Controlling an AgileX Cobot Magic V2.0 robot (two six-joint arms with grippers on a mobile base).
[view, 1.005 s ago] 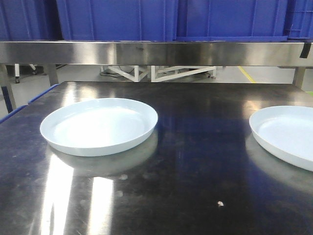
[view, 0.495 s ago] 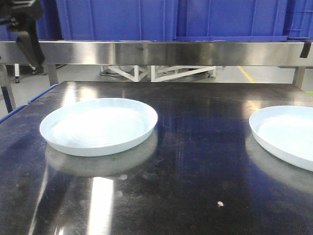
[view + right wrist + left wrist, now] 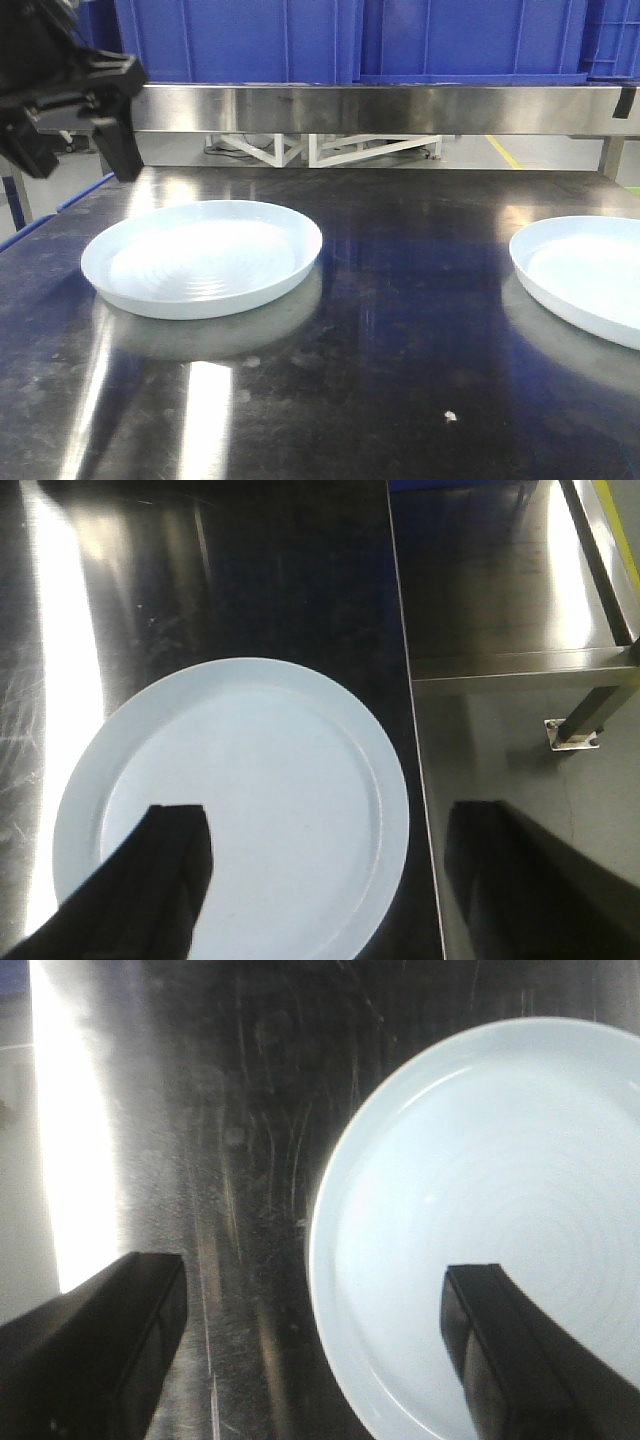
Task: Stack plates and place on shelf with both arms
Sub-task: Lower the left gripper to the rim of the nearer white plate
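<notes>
The left gripper point(image 3: 315, 1292) held wide above left plate point(image 3: 205, 255) rim, right gripper point(image 3: 330, 825) held wide above right plate point(image 3: 240, 800) edge.

Your angular matte-black two-fingered left gripper point(image 3: 80, 160) has blocky, flat-sided fingers; your black right gripper point(image 3: 330, 825) shows the same thick wedge-shaped fingers with squared tips.

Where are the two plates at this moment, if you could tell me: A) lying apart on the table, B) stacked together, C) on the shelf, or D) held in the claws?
A: the front view shows the left plate and the right plate flat on the steel table, dark bare surface between them, neither gripped.
</notes>
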